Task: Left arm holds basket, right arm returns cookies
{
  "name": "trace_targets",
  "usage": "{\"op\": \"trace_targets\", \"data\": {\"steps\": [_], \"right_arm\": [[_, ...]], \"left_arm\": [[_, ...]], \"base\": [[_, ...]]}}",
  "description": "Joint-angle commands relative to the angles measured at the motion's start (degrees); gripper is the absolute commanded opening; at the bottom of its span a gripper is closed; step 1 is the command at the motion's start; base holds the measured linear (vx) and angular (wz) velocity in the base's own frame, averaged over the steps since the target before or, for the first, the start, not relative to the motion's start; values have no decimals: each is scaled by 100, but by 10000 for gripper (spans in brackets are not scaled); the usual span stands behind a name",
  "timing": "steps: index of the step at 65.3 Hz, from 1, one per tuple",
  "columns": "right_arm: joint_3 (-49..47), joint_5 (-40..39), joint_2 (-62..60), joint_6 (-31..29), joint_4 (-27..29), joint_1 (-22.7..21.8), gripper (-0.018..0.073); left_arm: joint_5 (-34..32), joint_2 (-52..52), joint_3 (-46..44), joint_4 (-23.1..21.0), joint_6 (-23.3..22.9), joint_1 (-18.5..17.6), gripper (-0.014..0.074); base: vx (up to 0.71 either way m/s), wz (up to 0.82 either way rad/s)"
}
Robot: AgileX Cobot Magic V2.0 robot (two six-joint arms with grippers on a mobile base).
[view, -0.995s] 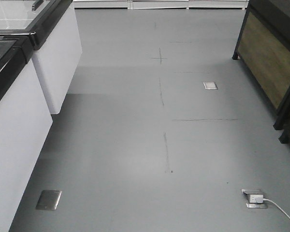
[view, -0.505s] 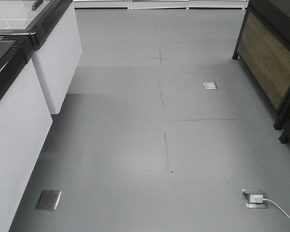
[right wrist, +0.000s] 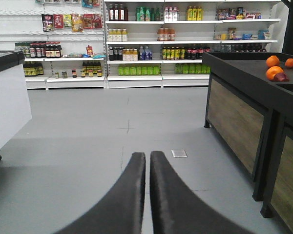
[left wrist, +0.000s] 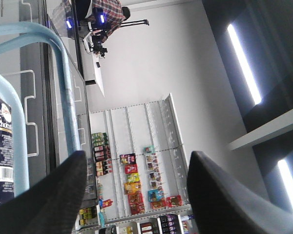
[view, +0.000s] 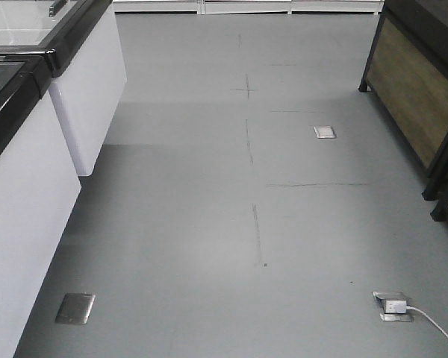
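Two grainy wedge fingers of the left tool [left wrist: 137, 161] are spread wide beside the smooth blue hoops of the basket [left wrist: 66, 87], the navy cardboard cookies [left wrist: 0, 151] seen behind. The right tool [right wrist: 147, 158] is closed, fingers touching.

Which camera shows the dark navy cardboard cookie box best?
The left wrist view: the dark navy cardboard cookie box sits at its left edge, barcode showing. The front and right wrist views miss it entirely.

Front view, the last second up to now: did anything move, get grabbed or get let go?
Nothing visibly changed. The grey floor, the white counters, the wooden stand and the plugged-in floor socket sit exactly as before.
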Motion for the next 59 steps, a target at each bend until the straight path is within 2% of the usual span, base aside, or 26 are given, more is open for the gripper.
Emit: {"op": "trace_targets", "data": {"steps": [1,20,39,59], "right_arm": [[107,-410,-76,-36,-26,2,-6],[107,-410,-76,-36,-26,2,-6],[107,-410,-76,-36,-26,2,-6],[107,-410,-76,-36,-26,2,-6]], "left_arm": [[-712,138,-151,-18,-213,6,436],[-908,713,-166,-18,-656,6,436],[-1796,1295,-177,2,-915,0,436],[-2569,1805,-177,278,-1741,-172,436]], "base": [[0,0],[0,0],[0,0],[0,0]]}}
